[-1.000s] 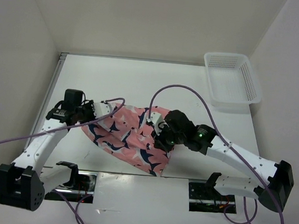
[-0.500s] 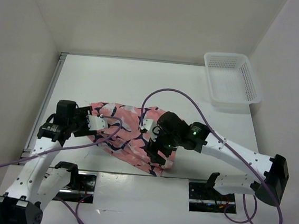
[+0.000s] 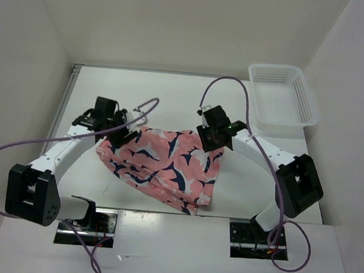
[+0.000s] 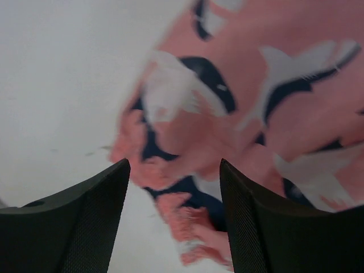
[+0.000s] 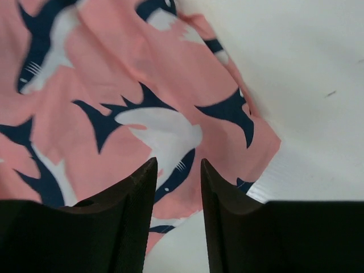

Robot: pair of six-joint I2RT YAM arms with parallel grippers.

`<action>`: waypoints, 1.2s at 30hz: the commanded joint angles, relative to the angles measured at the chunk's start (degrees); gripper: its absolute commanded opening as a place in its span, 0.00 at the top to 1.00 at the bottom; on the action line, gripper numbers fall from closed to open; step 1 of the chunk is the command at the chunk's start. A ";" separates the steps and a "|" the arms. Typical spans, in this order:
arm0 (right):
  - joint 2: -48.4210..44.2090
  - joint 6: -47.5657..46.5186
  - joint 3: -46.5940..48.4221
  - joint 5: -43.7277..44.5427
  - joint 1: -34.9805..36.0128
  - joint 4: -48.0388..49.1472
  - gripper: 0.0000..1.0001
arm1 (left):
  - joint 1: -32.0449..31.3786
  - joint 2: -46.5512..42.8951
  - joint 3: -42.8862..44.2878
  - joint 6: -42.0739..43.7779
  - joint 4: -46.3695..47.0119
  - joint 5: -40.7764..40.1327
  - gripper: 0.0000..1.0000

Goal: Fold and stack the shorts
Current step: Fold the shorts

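Lying flattened on the white surface (image 3: 172,100), the shorts (image 3: 163,167) sit near-centre. The left gripper (image 3: 125,134) hovers released over their left edge, the right gripper (image 3: 211,141) narrowly parted, empty, above their far-right corner.

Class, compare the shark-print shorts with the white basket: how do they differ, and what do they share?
The shorts are pink printed cloth, lying rumpled; the basket is white mesh, holding its shape. The shorts lie mid-table; the basket sits in the far right corner. Both rest on the table.
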 commanded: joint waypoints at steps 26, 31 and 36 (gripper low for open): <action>1.61 13.33 0.12 10.34 -3.21 0.66 0.25 | -4.43 -12.58 -3.38 -9.91 7.07 -6.23 0.06; 6.52 15.46 0.19 4.80 -6.82 1.44 0.25 | -0.74 0.35 0.15 -19.51 11.29 -10.34 0.00; 13.02 17.56 1.69 2.34 -6.82 1.81 0.24 | 4.88 11.75 3.48 -20.13 7.98 -8.61 0.00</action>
